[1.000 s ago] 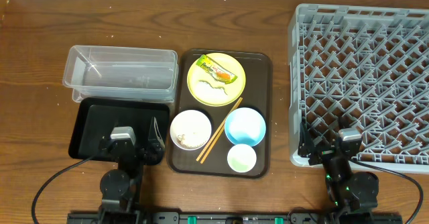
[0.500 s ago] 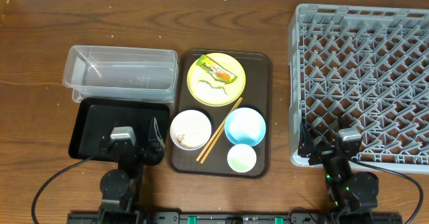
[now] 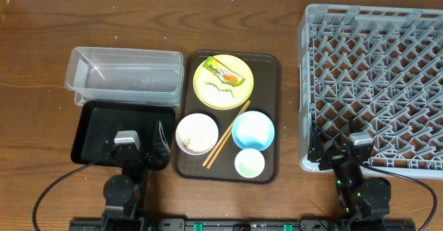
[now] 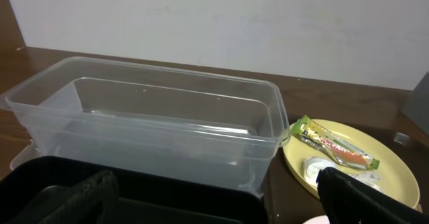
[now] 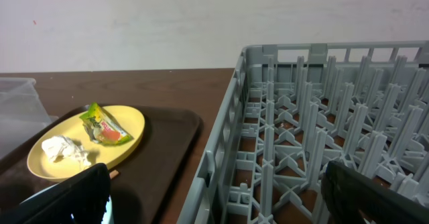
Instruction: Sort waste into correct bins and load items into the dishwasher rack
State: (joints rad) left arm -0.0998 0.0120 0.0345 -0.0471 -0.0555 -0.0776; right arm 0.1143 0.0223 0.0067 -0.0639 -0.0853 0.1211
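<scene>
- The left pincer (image 4: 218, 200) is hovering at the lower left of the overhead view, above the black tray (image 3: 93, 131). Its jaws are standing wide apart and holding nothing.
- The right pincer (image 5: 220, 197) is hanging at the lower right, over the near edge of the grey dishwasher rack (image 3: 302, 86). It is also gaping fully and gripping nothing.
- The clear tub (image 3: 124, 72) is sitting at upper left on the desk (image 3: 34, 120), just above the black tray.
- The brown serving tray (image 3: 266, 72) is lying at centre, between the bins and the rack.
- On it, the yellow plate (image 3: 208, 96) is carrying the green-and-orange wrapper (image 3: 227, 74) and the white crumpled scrap (image 3: 223, 88). The wrapper's print is showing too small to read.
- Below the plate, the white bowl (image 3: 197, 124) is holding pale crumbs (image 3: 196, 143), and the light blue bowl (image 3: 252, 131) is sitting to its right.
- The chopsticks (image 3: 227, 134) are lying slanted between the two bowls.
- The pale green cup (image 3: 249, 163) is standing at the tray's lower right.
</scene>
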